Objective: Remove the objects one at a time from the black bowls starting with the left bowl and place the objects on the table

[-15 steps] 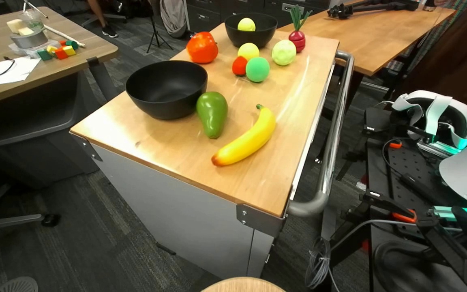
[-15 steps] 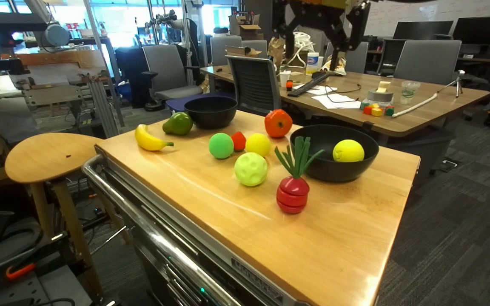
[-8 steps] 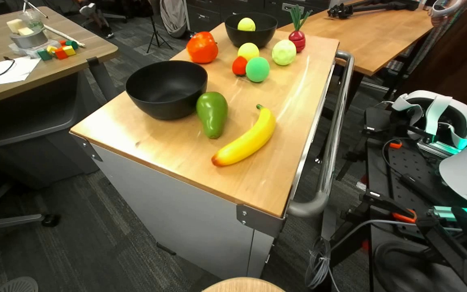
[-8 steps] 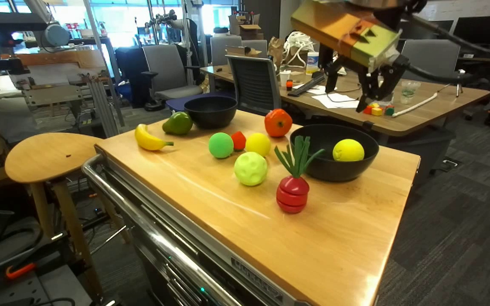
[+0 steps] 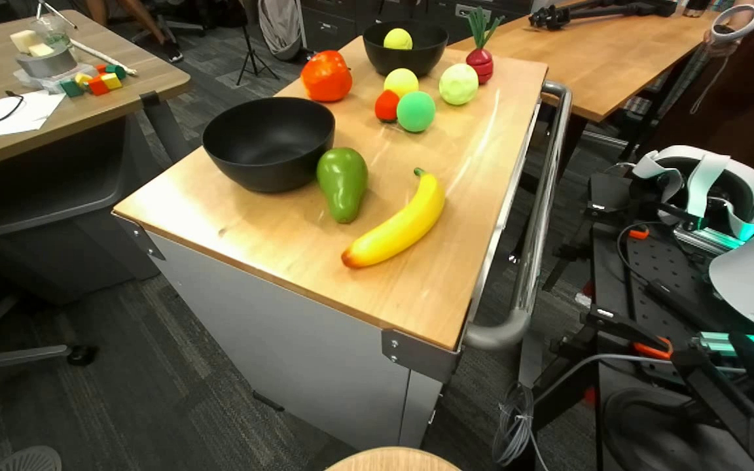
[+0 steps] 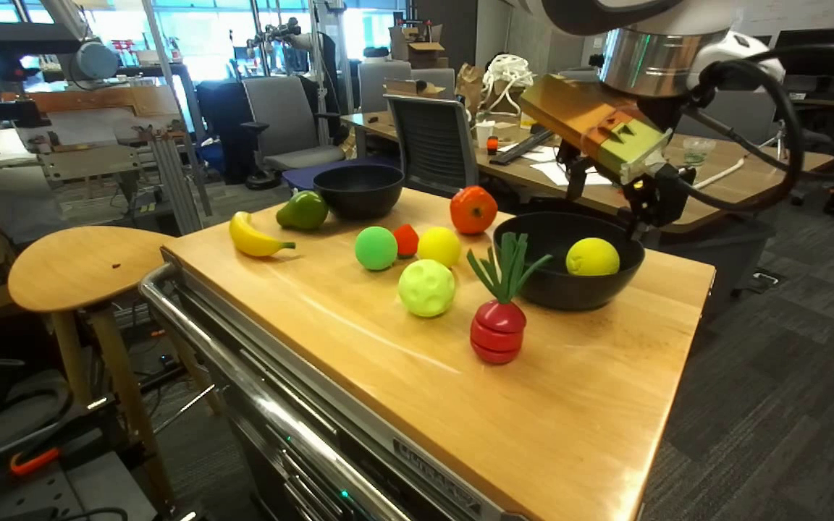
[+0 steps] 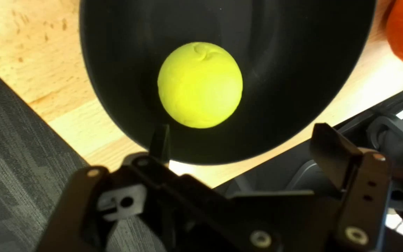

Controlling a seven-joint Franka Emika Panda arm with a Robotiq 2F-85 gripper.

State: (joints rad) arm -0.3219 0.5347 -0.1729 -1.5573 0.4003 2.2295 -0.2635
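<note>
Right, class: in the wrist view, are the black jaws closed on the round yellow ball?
No: the jaws stand wide apart, with the round yellow ball ungripped inside the round black bowl.

Light glares from the windows at the back of an exterior view, washed nearly white, while the carpet is dim. In both exterior views the table carries pale streaks of reflected light (the metal rail gleams too). The wrist view is harsher: the table blows out in patches, the yellow ball shows little shading, and the end effector in the foreground is dark and soft.
</note>
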